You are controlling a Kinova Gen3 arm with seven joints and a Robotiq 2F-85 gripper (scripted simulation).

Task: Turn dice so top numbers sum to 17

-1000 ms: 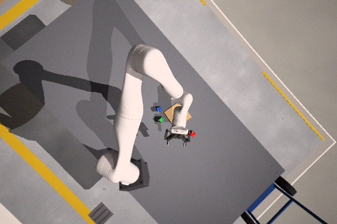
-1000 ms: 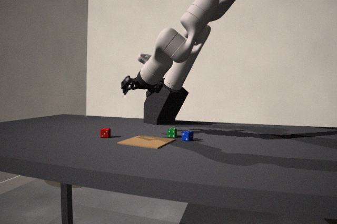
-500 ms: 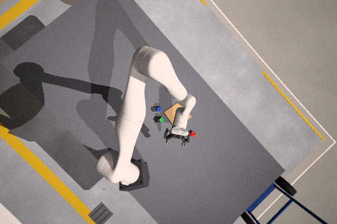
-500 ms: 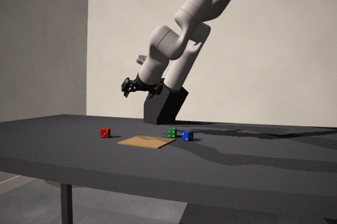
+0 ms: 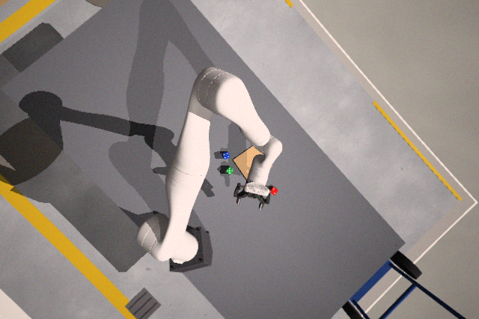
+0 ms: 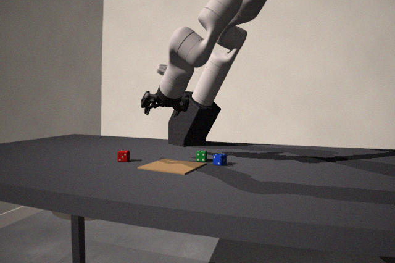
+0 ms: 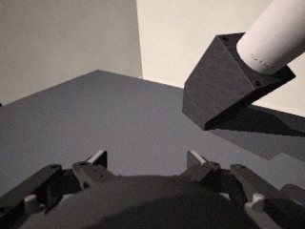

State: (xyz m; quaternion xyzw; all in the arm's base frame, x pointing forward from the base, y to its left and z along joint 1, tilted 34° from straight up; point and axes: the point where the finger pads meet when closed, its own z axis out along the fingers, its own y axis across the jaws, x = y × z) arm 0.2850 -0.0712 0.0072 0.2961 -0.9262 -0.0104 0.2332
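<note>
A tan mat lies flat on the dark table; it also shows in the top view, partly under my arm. A red die sits on the table left of the mat, off it. A green die and a blue die sit on the table at the mat's right, off it; they also show in the top view as green and blue. My gripper hangs high above the table, open and empty. The wrist view shows the open fingers, no dice.
The arm's dark base block stands behind the dice, and shows in the wrist view. A blue cart stands off the table's corner.
</note>
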